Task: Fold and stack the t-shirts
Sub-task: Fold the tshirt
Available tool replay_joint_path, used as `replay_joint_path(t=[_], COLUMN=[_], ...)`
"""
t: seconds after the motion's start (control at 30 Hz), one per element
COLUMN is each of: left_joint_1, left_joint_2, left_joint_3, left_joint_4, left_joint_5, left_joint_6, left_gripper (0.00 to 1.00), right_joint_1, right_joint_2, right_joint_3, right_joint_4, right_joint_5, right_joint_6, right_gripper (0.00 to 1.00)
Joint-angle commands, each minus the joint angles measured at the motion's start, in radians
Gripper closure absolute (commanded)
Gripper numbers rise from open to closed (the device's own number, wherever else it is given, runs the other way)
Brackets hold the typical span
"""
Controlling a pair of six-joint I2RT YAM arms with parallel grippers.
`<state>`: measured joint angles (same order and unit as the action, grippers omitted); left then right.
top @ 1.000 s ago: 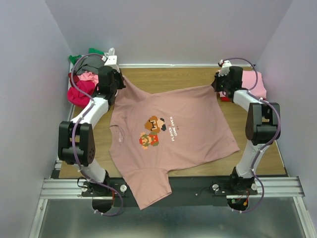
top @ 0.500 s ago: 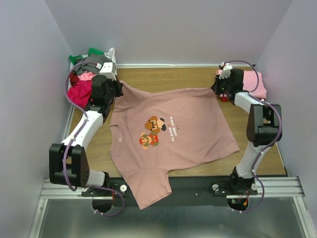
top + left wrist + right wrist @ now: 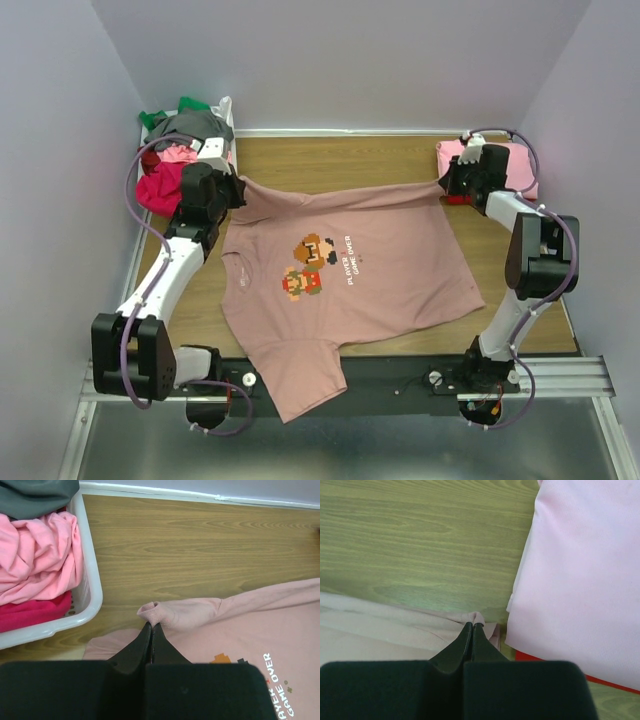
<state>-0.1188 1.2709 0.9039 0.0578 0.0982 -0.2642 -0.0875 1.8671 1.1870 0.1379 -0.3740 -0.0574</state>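
The dusty-pink t-shirt (image 3: 350,270) lies print-up on the wooden table (image 3: 330,155), one sleeve draped over the near edge. Along its far edge, the left claw (image 3: 151,625) and right claw (image 3: 472,625) each pinch a corner tight (a nub of cloth pokes past each tip). Left of the left claw: white basket (image 3: 92,595) of crumpled shirts (image 3: 35,555). Right of the right claw: folded pale-pink shirt (image 3: 580,580) atop a red one (image 3: 545,661).

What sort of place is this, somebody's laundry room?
More likely a robot test booth: plain walls box in a wooden table, a left arm and a right arm are bolted to a metal rail, and a basket holds t-shirts for practice.
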Motion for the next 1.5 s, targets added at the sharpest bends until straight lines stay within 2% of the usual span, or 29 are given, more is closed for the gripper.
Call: replay_joint_path(t=[0.0, 0.37, 1.47], left_joint_1=[0.005, 0.005, 0.005], left_joint_2=[-0.065, -0.182, -0.242], left_joint_3=[-0.016, -0.071, -0.142], left_joint_4=[-0.044, -0.142, -0.22], left_joint_5=[0.006, 0.032, 0.08], left_joint_6=[-0.021, -0.053, -0.095], left_gripper=[1.0, 1.0, 1.0], right_joint_1=[-0.02, -0.021, -0.034], right_joint_2=[-0.022, -0.011, -0.037], right_joint_3=[-0.015, -0.01, -0.079], right_joint_4=[0.022, 0.022, 0.019], right_joint_5=[-0.039, -0.065, -0.075], right_joint_6=[0.002, 0.011, -0.038], right_gripper=[1.0, 1.0, 1.0])
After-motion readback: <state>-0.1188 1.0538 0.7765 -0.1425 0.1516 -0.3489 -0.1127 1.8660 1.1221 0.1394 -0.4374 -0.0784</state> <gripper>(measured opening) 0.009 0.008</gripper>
